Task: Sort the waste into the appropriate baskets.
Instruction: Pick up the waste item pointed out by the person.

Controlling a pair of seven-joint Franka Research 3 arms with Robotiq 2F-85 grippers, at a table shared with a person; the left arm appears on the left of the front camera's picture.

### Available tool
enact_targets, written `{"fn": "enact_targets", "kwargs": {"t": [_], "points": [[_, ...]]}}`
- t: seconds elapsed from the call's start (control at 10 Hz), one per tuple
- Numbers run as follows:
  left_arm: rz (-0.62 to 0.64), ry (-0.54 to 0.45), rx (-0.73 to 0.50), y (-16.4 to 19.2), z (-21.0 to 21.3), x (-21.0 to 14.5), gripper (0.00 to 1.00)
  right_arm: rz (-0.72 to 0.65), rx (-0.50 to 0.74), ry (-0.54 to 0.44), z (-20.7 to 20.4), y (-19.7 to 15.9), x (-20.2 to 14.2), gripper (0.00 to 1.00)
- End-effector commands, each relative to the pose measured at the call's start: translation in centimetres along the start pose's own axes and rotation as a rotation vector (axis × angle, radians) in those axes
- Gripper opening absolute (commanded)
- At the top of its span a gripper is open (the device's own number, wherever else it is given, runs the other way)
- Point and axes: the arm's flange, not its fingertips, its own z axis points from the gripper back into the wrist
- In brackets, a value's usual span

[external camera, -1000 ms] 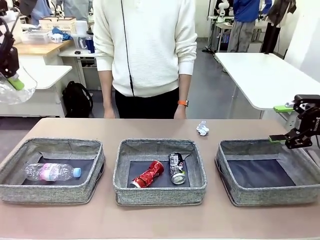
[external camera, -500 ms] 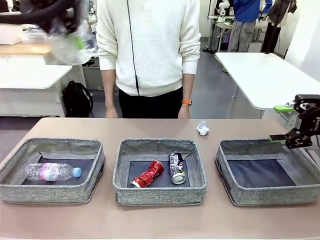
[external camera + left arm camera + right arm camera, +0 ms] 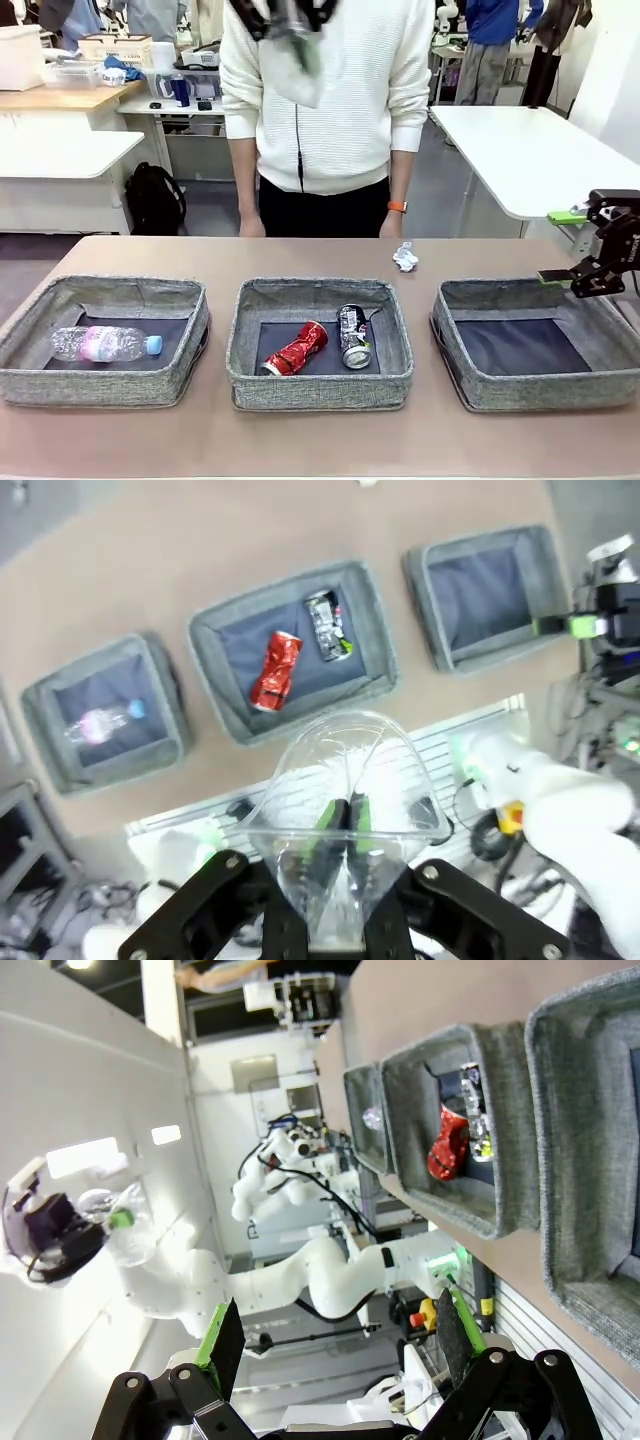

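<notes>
High above the table's middle, my left gripper [image 3: 288, 18] is shut on the wall of a clear plastic cup [image 3: 302, 62]; in the left wrist view the green pads [image 3: 344, 813] pinch the cup [image 3: 345, 780]. Three grey baskets sit in a row below. The left basket [image 3: 100, 385] holds the bottle [image 3: 105, 343]. The middle basket [image 3: 320, 380] holds a crushed red can [image 3: 297, 348] and a dark can [image 3: 353, 336]. Nothing lies in the right basket [image 3: 530, 392]. A white paper wad [image 3: 405, 257] lies behind the gap between the middle and right baskets on the table. My right gripper [image 3: 585, 245] hangs open beside the right basket.
A person in a white sweater [image 3: 330, 100] stands at the far edge, hands down by the table. White tables stand behind at left and right. In the right wrist view the open fingers [image 3: 222, 1335] face along the baskets' row.
My left gripper has swung with the cup from the far left to the top middle, well above the table. The person has stepped slightly right. The right arm has not moved.
</notes>
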Motion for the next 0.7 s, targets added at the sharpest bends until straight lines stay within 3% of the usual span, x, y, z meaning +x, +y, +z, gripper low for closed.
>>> {"fn": "enact_targets", "kwargs": {"t": [0.0, 0.4, 0.6], "points": [[-0.040, -0.006, 0.064, -3.3, 0.8, 1.8, 0.05, -0.009, 0.010, 0.005, 0.2, 0.5, 0.2, 1.00], [-0.145, 0.020, 0.130, -3.6, -3.1, 1.9, 0.05, -0.009, 0.010, 0.005, 0.2, 0.5, 0.2, 1.00], [-0.085, 0.012, 0.086, -4.2, -3.3, 1.2, 0.05, -0.009, 0.010, 0.005, 0.2, 0.5, 0.2, 1.00]]}}
